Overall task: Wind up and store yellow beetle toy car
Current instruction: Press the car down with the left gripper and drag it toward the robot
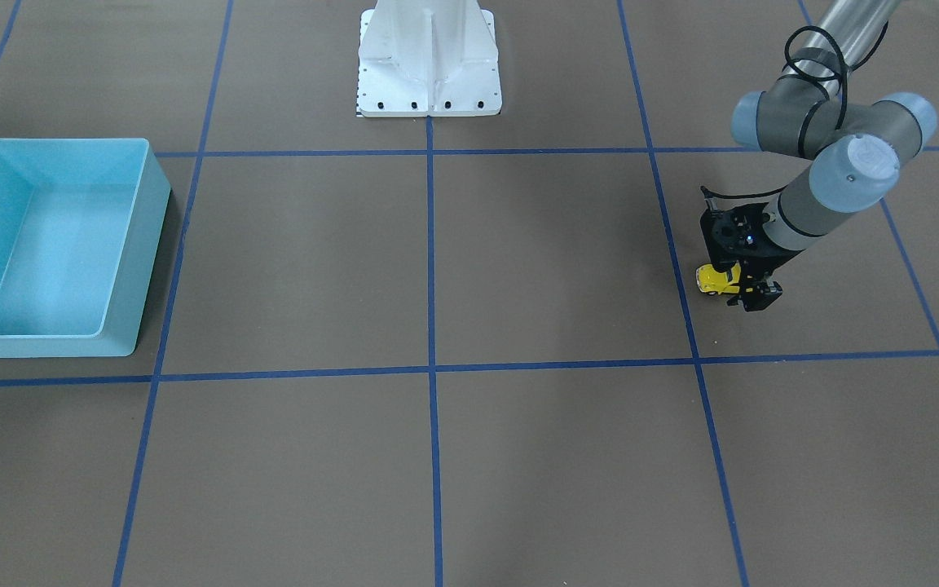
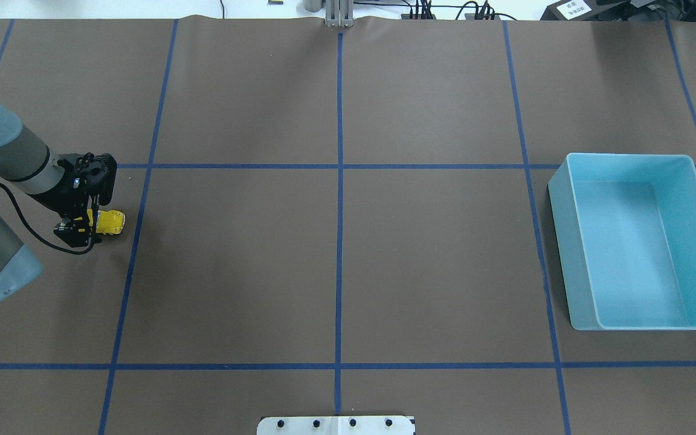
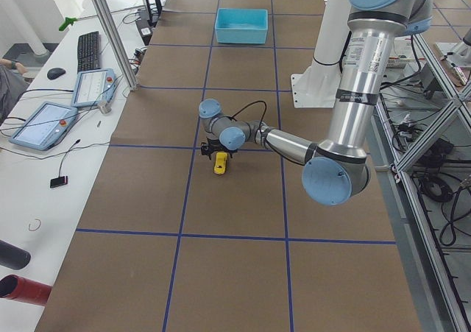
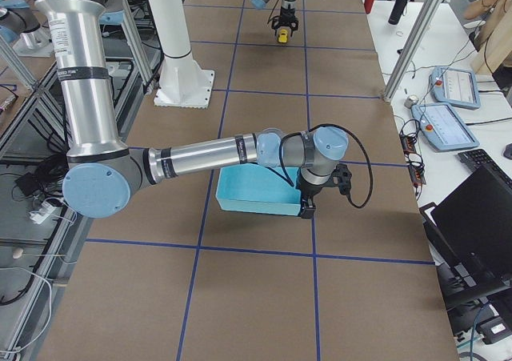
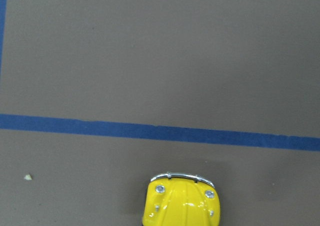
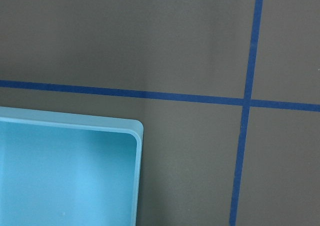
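One car (image 2: 112,222), bright yellow with a chrome bumper, sits low at the table (image 2: 432,254) far out on the robot's left, just beside a blue tape line (image 2: 138,222). The left gripper (image 2: 90,223) comes down on it from above and straddles its rear half, so that the rounded nose sticks out toward the table's middle. Its fingers are wide open and not holding the car, though both fixed table views show them small and dark against the black wrist. The left wrist camera sees only the nose and bumper at the bottom edge of its picture, with the tape line crossing just ahead of it.

At the opposite end of the table stands the bin (image 2: 560,254), light blue, open at the top, with nothing visible inside. It is well apart from the car, with the whole middle of the table between them.

The right gripper (image 4: 308,209) shows clearly only in the right side view, low and just beside the bin's outer end. Whether it is open or closed cannot be told from there. Its wrist camera looks down on one rounded corner of the bin and a crossing of tape lines beside it.
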Robot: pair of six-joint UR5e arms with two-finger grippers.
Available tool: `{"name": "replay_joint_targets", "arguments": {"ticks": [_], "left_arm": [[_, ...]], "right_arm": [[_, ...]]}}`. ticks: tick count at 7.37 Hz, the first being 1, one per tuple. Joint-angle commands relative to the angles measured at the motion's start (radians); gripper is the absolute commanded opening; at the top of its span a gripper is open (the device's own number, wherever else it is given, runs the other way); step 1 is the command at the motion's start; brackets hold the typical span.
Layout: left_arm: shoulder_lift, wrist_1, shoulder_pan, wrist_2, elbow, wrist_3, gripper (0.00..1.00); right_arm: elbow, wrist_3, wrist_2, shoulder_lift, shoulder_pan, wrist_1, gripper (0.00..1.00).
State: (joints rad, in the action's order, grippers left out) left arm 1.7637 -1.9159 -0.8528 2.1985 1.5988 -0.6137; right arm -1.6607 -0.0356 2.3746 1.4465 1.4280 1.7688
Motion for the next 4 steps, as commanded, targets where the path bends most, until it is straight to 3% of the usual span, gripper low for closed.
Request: {"name": "replay_joint_targets", "arguments": {"ticks": [1,3,4], "left_arm": [[-0.001,0.000,0.001,0.003,0.000,0.000,0.95],[-0.001,0.000,0.003,0.004,0.000,-0.003,0.76],[-0.001,0.002,0.003,0.004,-0.002,-0.004,0.62]], "right_arm": [[-0.001,-0.001,0.000,0.000,-0.001,0.000,0.99],[-0.001,-0.001,0.000,0.000,-0.001,0.000,0.99],[-0.001,0.000,0.000,0.000,-0.001,0.000,0.99]]}}
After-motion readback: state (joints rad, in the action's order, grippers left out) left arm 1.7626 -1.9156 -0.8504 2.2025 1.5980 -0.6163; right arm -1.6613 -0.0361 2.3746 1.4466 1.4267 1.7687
